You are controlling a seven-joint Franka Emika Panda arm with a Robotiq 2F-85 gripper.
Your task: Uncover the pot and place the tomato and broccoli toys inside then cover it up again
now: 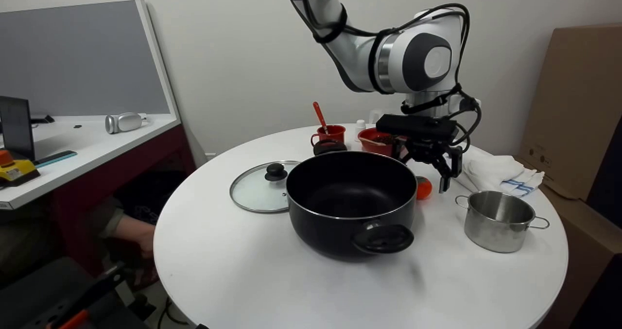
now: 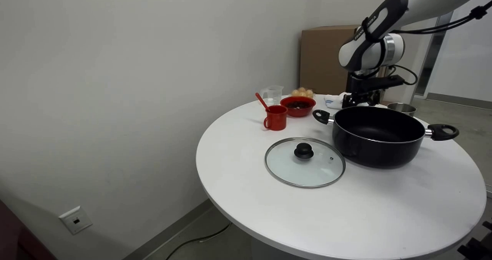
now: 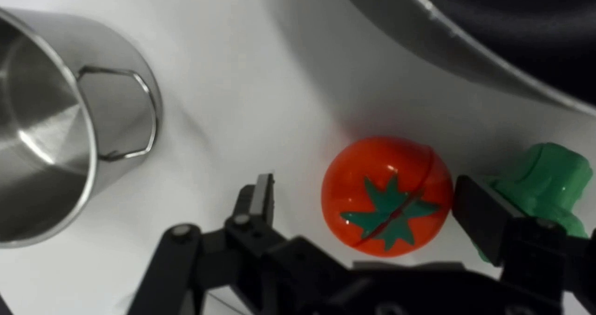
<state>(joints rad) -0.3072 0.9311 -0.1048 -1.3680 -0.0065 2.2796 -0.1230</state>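
Jaws spread wide, and the gripper (image 3: 365, 198) is right down at the tomato (image 3: 386, 196), which sits on the white table (image 1: 233, 275) in the gap between the two fingers (image 3: 484, 217)! Nothing is clamped: towards the small steel pot (image 1: 493, 229) there's a clear gap from finger to tomato, while the opposite finger is right up at its red side; touching or just beside it, I can't quite tell in the wrist view. Just past that closer finger, partly hidden by it, lies the green broccoli (image 3: 551, 180). So both toys are on the table, outside the large black pot (image 1: 330, 234), which stands upright and uncovered near them. And the glass lid (image 2: 305, 171)? In both exterior views it lies flat beside the pot, black knob (image 2: 303, 151) upward. The steel pot stands upright, apart from the tomato, with a blue-striped white cloth (image 1: 491, 169) behind it in an exterior view. Further back there's a red mug (image 2: 276, 121) with a red handle (image 2: 262, 101) leaning out of its top, and just beside it a red bowl (image 2: 300, 113) with dark contents (image 2: 298, 105).
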